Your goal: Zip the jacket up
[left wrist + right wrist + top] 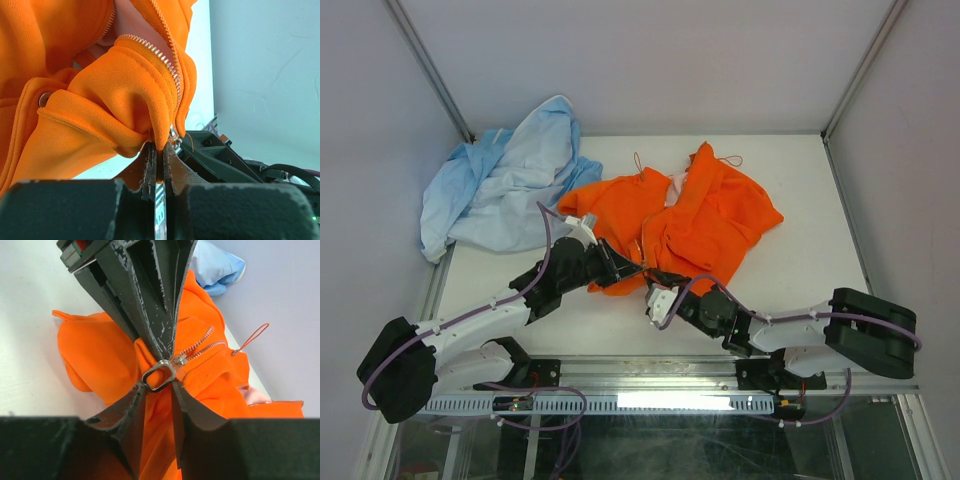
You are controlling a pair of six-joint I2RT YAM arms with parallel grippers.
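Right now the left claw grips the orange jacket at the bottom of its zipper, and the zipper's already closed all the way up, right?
Not closed. The left claw does grip the orange jacket at the bottom of its zipper, but above that it is open: the left wrist view shows the teeth rows apart with pink lining between.

Bright even light, blurred foreground
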